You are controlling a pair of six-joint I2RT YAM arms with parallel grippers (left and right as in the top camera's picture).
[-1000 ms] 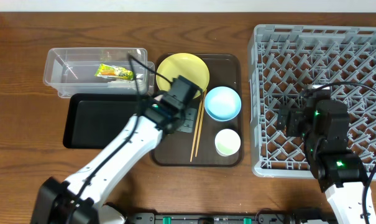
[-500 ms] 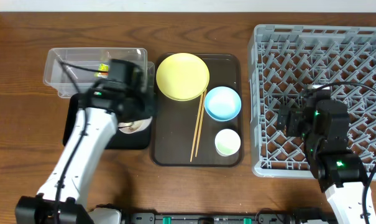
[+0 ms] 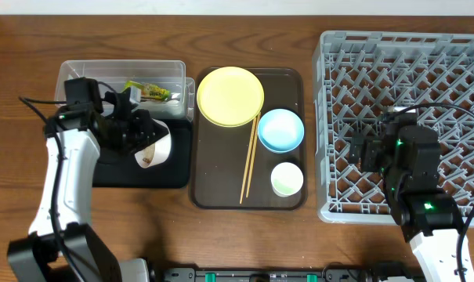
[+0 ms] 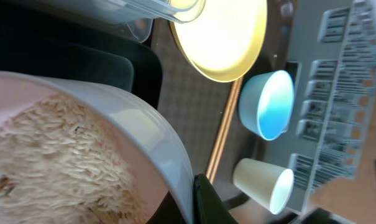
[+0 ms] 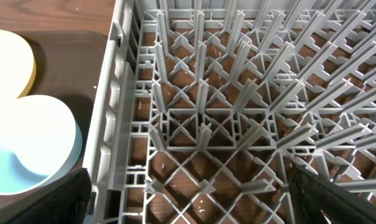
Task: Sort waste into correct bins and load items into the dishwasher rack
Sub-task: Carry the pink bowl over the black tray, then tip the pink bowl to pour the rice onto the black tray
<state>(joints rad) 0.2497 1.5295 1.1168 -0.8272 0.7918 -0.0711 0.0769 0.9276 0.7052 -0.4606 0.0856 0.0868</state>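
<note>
Jaws, overhead: left gripper [image 3: 135, 129] was clamped on the tilted white bowl [image 3: 153, 146] over the black tray [image 3: 111, 171]; right gripper [image 3: 360, 149] gaped wide and empty above the dishwasher rack [image 3: 401, 55].
Done, overhead: snack wrapper [image 3: 146, 92] lay in the clear tub [image 3: 80, 78], far left.
Left wrist: rice [image 4: 57, 162] filled the bowl, seemingly not yet dumped.
Right wrist: rack pegs stood bare.
Left: yellow plate [image 3: 230, 95], blue bowl [image 3: 280, 129], cup [image 3: 287, 178] and chopsticks [image 3: 249, 160] sat on the brown tray [image 3: 213, 196].

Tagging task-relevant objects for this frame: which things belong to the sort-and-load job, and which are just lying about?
Job: white bowl of rice, snack wrapper, clear tub, black tray, yellow plate, blue bowl, white cup, chopsticks, dishwasher rack.
Lying about: brown serving tray, wooden table.
</note>
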